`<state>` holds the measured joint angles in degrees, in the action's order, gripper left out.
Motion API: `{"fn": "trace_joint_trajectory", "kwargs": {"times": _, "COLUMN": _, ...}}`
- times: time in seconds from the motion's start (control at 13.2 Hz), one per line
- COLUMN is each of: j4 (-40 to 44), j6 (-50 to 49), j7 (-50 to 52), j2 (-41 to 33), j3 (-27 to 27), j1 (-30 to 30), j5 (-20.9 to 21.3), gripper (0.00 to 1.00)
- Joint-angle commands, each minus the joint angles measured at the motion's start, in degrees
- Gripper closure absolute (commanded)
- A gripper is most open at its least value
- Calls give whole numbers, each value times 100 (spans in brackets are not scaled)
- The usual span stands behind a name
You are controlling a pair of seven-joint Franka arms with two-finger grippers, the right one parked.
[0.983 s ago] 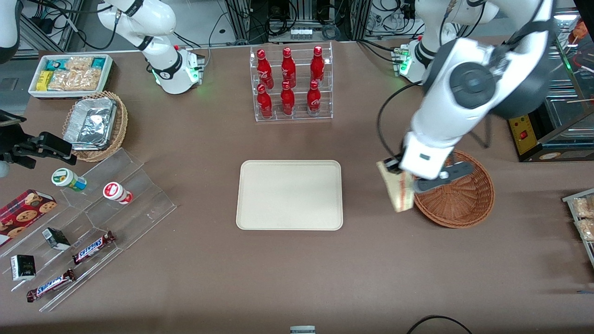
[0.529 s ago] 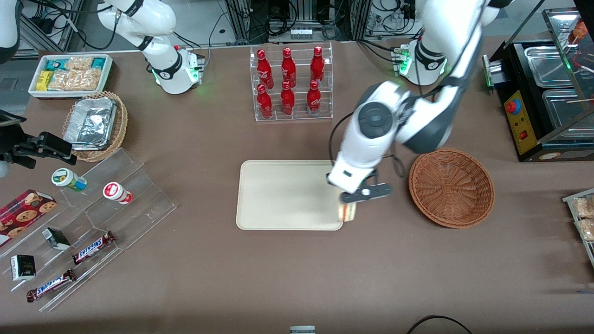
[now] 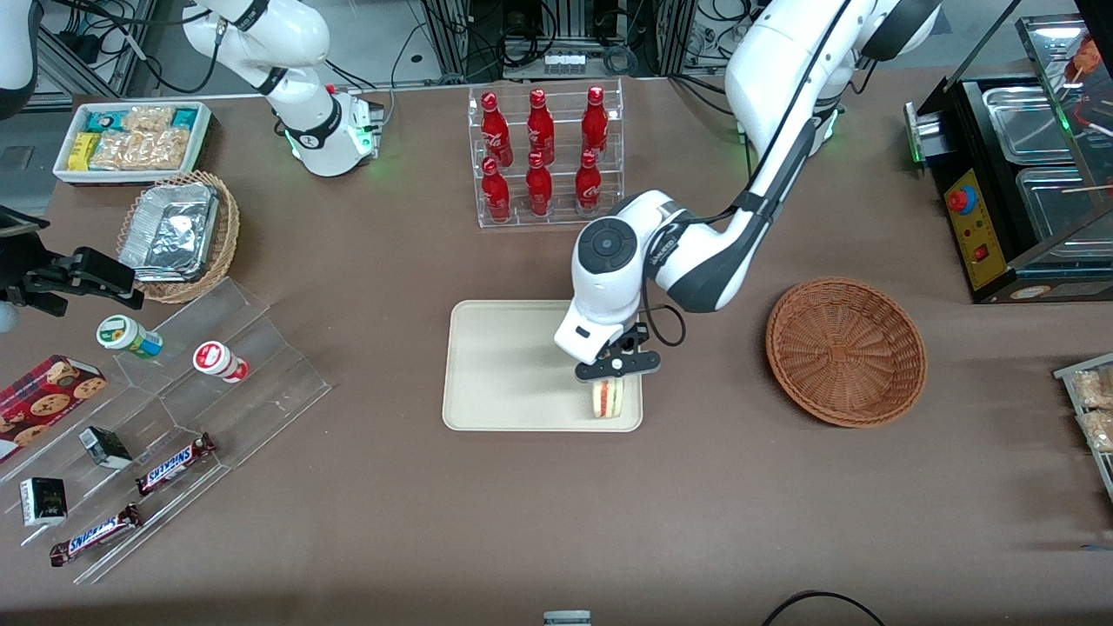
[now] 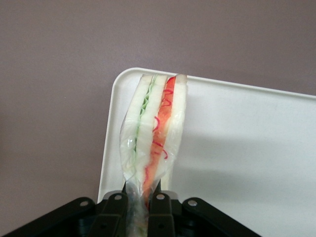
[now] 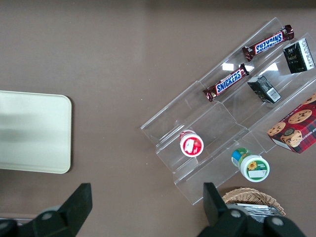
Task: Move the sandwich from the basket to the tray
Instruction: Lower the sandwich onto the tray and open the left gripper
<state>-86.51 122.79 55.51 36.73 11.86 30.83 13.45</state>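
The sandwich (image 3: pixel 608 399) hangs over the tray (image 3: pixel 504 365), at the tray's corner nearest the front camera on the basket's side, with its striped filling edge turned toward that camera. The wrist view shows the wrapped sandwich (image 4: pixel 154 133) pinched between the two black fingers (image 4: pixel 159 210), above that rounded corner of the tray (image 4: pixel 247 148). The gripper (image 3: pixel 614 376) is clamped on the sandwich just above it. The basket (image 3: pixel 846 351) sits beside the tray, toward the working arm's end of the table (image 3: pixel 556 522).
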Motion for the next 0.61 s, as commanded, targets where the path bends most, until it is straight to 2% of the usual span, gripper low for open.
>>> {"fn": "trace_joint_trajectory", "kwargs": {"times": 0.0, "j4": 222, "j6": -9, "j7": 153, "j2": 307, "j3": -87, "j1": 221, "j5": 175, "gripper": 99}}
{"fn": "trace_joint_trajectory", "kwargs": {"times": 0.3, "j4": 258, "j6": 245, "j7": 758, "j2": 668, "j3": -88, "j1": 379, "j5": 693, "gripper": 100}}
{"fn": "trace_joint_trajectory", "kwargs": {"times": 0.45, "j4": 275, "j6": 281, "j7": 795, "j2": 721, "j3": -88, "j1": 389, "j5": 738, "gripper": 100}}
{"fn": "trace_joint_trajectory", "kwargs": {"times": 0.53, "j4": 345, "j6": 272, "j7": 786, "j2": 747, "j3": -88, "j1": 406, "j5": 738, "gripper": 97}}
